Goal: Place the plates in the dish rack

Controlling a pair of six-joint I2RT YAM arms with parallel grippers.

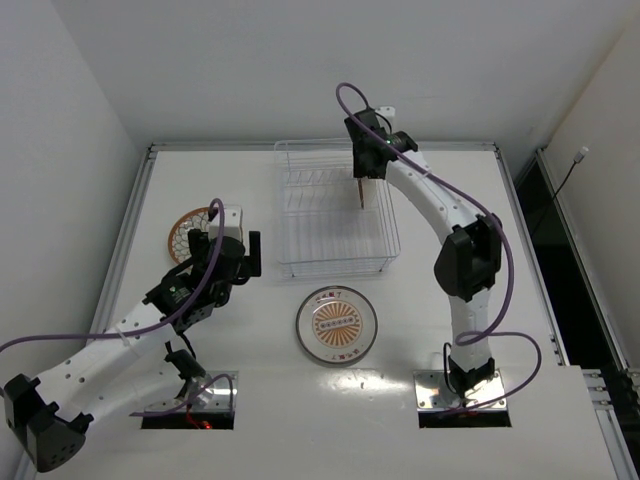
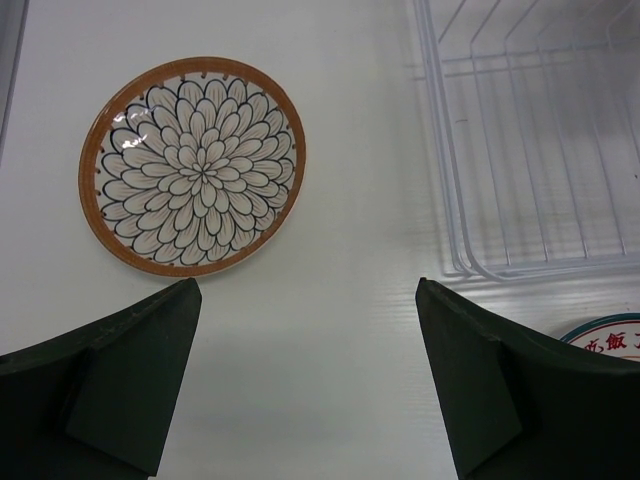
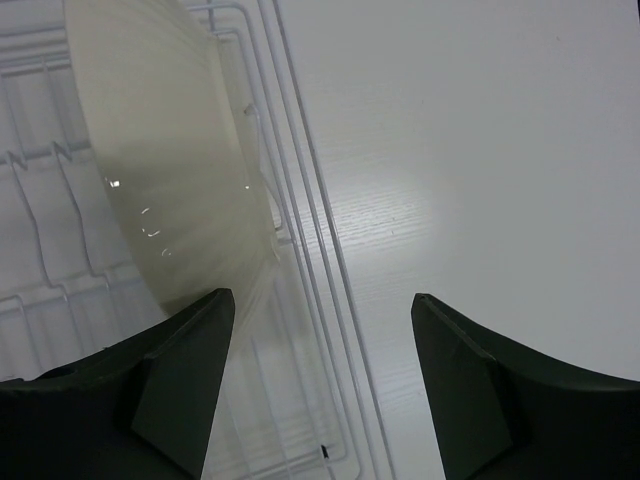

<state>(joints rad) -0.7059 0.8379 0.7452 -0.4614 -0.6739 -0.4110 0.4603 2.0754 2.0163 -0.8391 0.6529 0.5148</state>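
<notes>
Three plates, one rack, two tools. Nearest the arm bases, a round white plate with an orange centre medallion and red rim lettering (image 1: 336,325) lies flat on the white bench (image 1: 500,260). Farther back on the left, the left tool (image 2: 307,290) hovers with its jaws wide and only bare bench between them. It is near a round plate with an orange-brown rim and dark petal pattern (image 2: 192,165), which lies flat, left of the rectangular white wire dish rack (image 1: 335,215) and apart from it. In the rack's far right part a third plate (image 1: 360,190) stands on edge. The right tool (image 3: 322,300) hangs over it, jaws apart, gripping nothing.

The top view half hides the petal plate behind the left arm — the left wrist view shows it whole. Only the right wrist view shows the standing plate's pale, plain underside just beside the tool — whether they touch cannot be told.
</notes>
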